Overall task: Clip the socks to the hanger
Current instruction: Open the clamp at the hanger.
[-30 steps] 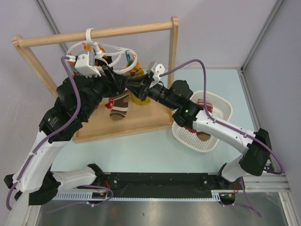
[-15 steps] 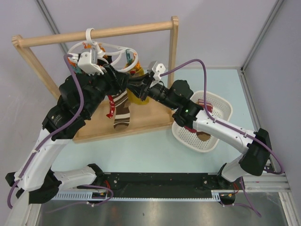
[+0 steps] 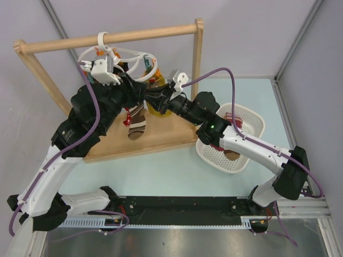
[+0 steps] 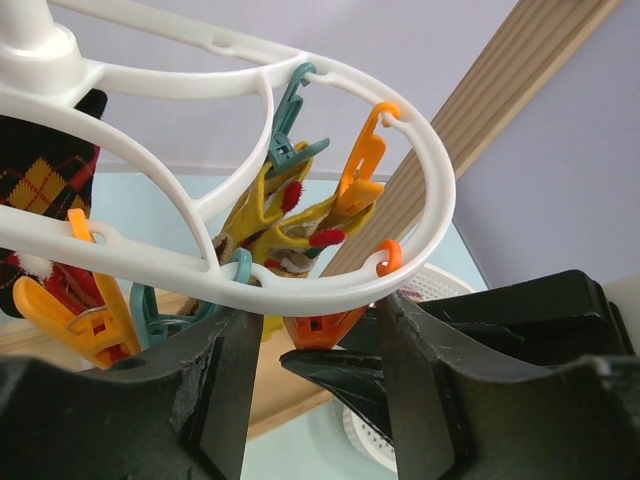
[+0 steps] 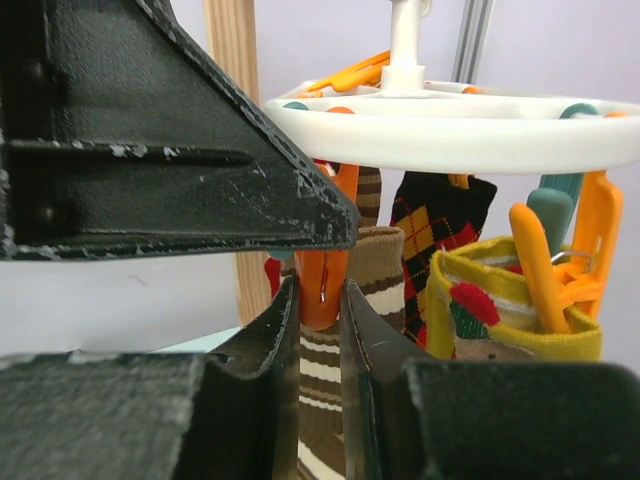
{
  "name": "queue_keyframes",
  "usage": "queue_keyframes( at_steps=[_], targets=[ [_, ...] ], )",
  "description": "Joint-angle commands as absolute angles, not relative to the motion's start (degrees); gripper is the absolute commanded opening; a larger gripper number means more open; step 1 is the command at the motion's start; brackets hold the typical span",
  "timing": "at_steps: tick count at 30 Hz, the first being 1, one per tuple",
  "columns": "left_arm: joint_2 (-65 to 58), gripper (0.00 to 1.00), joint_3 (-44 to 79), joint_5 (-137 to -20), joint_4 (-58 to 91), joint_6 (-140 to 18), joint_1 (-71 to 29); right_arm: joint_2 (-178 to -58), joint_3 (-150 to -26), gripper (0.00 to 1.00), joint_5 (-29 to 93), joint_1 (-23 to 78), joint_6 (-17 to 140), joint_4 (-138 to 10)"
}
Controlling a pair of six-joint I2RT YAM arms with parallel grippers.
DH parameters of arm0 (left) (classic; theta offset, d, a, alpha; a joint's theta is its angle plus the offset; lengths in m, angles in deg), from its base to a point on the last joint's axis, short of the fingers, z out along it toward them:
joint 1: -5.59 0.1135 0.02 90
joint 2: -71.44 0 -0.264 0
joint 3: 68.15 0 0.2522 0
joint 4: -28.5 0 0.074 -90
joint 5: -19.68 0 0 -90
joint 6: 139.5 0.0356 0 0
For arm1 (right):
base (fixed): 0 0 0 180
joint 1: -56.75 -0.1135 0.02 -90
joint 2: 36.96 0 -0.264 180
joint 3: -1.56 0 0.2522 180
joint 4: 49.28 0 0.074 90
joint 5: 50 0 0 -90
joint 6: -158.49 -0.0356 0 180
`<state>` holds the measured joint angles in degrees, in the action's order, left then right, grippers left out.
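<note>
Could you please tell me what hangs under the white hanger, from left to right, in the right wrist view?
orange peg → brown striped sock → black diamond sock → mustard-yellow sock

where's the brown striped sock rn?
Top view, left of centre: brown sock hangs under the hanger, beside the yellow sock, by the orange peg in the right pincer.

The table (image 3: 252, 91) is seen from high behind the robot, looking down. The hanger (image 3: 131, 53), upper left there, is viewed downward from just above by the left wrist camera and level, very near, by the right; it is shared by all three views.
</note>
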<state>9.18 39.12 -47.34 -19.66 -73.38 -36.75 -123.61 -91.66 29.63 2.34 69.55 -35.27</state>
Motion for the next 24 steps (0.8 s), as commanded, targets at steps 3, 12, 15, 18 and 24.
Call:
queue_keyframes(
  at_steps=[3,12,15,18,24],
  targets=[
    [9.22,0.5,36.49,-47.12,-11.37,-69.28,-36.59,-121.86,-91.39,0.0,27.79,1.38,69.01,-33.77],
    [11.41,0.45,33.15,-45.62,-5.84,-65.23,-36.68,-121.68,-91.39,0.0,27.96,1.38,68.75,-35.17],
    [12.03,0.42,32.27,-45.62,-4.6,-64.7,-36.68,-121.6,-91.39,0.0,27.96,1.38,68.75,-35.7],
    [12.03,0.39,32.09,-45.71,-4.69,-64.53,-36.68,-121.07,-91.39,0.15,28.22,1.38,68.75,-36.75],
    [12.12,0.29,31.13,-45.8,-4.78,-64.53,-36.68,-118.96,-91.39,0.43,30.59,1.91,68.75,-42.29]
  ],
)
